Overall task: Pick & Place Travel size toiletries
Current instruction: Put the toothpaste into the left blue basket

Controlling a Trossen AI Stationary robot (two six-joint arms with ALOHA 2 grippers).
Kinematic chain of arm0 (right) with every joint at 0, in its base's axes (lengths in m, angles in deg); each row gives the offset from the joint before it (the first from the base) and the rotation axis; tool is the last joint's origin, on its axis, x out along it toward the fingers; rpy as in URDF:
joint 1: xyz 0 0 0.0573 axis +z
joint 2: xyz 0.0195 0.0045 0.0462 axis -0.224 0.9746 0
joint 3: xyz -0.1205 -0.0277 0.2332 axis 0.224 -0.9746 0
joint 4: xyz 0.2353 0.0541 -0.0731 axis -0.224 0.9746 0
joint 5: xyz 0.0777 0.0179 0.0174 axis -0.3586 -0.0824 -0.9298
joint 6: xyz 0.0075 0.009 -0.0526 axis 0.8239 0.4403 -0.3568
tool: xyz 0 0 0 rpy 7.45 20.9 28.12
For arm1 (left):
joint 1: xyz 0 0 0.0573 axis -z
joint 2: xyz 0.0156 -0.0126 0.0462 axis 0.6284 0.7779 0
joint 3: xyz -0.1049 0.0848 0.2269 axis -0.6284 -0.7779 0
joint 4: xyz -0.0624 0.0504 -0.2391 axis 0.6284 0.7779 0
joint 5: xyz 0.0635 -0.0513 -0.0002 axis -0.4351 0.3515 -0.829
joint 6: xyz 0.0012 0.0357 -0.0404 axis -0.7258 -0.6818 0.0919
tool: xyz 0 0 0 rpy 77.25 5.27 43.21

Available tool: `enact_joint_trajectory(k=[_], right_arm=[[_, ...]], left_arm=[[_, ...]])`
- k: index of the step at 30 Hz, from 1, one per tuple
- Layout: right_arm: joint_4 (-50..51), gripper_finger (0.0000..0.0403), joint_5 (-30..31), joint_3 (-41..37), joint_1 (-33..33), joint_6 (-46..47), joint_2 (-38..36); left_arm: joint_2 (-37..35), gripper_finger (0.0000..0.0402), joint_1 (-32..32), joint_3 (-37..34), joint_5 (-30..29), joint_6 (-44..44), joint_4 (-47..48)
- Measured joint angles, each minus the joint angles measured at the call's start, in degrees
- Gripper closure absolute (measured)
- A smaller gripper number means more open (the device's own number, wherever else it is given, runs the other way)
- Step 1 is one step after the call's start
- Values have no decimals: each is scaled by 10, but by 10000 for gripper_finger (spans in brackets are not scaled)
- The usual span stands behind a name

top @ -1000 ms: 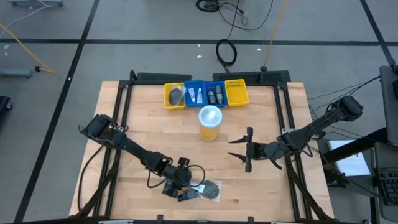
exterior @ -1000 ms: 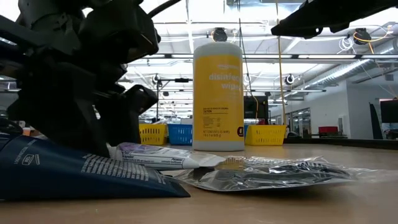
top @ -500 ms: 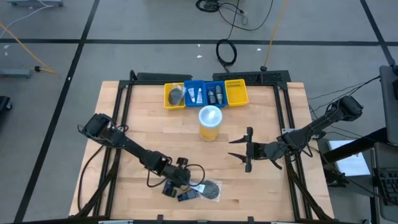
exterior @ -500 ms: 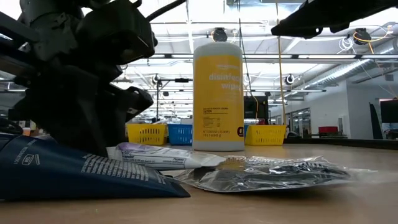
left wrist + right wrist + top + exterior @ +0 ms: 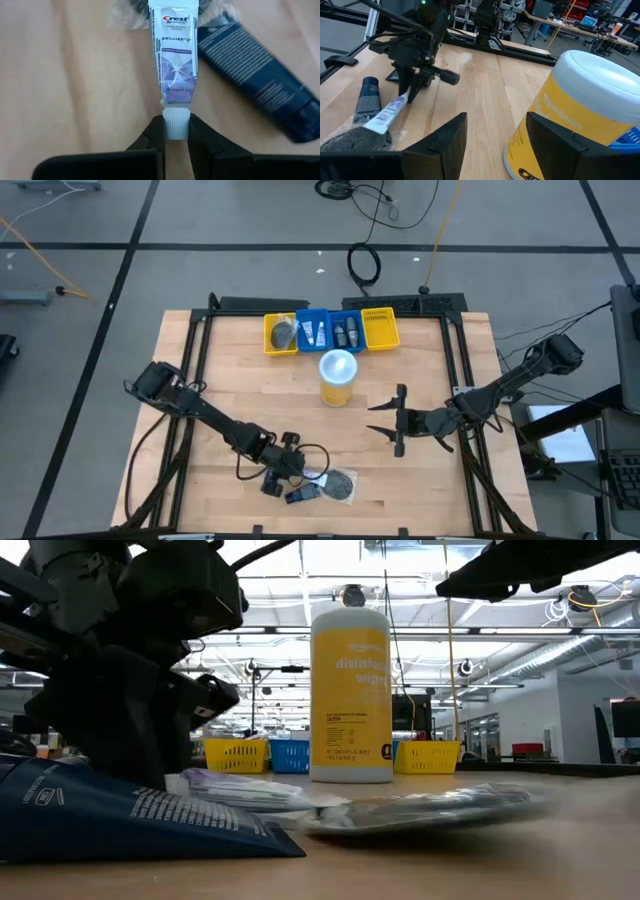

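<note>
A white toothpaste tube [image 5: 172, 60] lies near the table's near edge, and my left gripper [image 5: 176, 134] is shut on its cap. Its flat end reaches onto a round silvery-grey packet [image 5: 340, 485]. A dark navy tube [image 5: 260, 65] lies flat on the wood beside it. In the right wrist view the white tube [image 5: 385, 116] slants away from my left gripper [image 5: 409, 92]. My right gripper [image 5: 396, 420] hovers open toward the table's right, beside the yellow canister, with nothing between its fingers. My left gripper pinches the tube's white cap [image 5: 176, 124] between its two fingertips, one on each side. The fingers [image 5: 155, 136] come slanting down from above, in line with the tube's length. The tube's flat end [image 5: 169, 12] rests on the silvery packet.
A tall yellow wipes canister with a pale lid [image 5: 338, 377] stands mid-table and fills the right side of the right wrist view [image 5: 570, 115]. A row of yellow and blue bins [image 5: 330, 330] holding small items sits at the far edge. Bare wood lies between the canister and the toiletries.
My left gripper has closed on the white tube's cap. The tube's flat end has drawn back a little across the silvery packet toward the gripper, and the packet has stirred. The right arm has kept still.
</note>
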Motion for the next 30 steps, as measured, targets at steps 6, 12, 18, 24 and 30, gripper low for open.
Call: enact_joint_trajectory(k=[6,12,18,24,30], right_arm=[[1,206,0,0,0,0,0],[2,206,0,0,0,0,0],[3,206,0,0,0,0,0],[3,206,0,0,0,0,0],[2,206,0,0,0,0,0]], left_arm=[[-63,367,-7,9,-61,-3,35],[-142,367,-15,10,-147,-23,50],[-211,367,-26,9,-228,-52,77],[-259,367,-56,10,-322,-57,97],[-286,367,-108,10,-371,-60,104]])
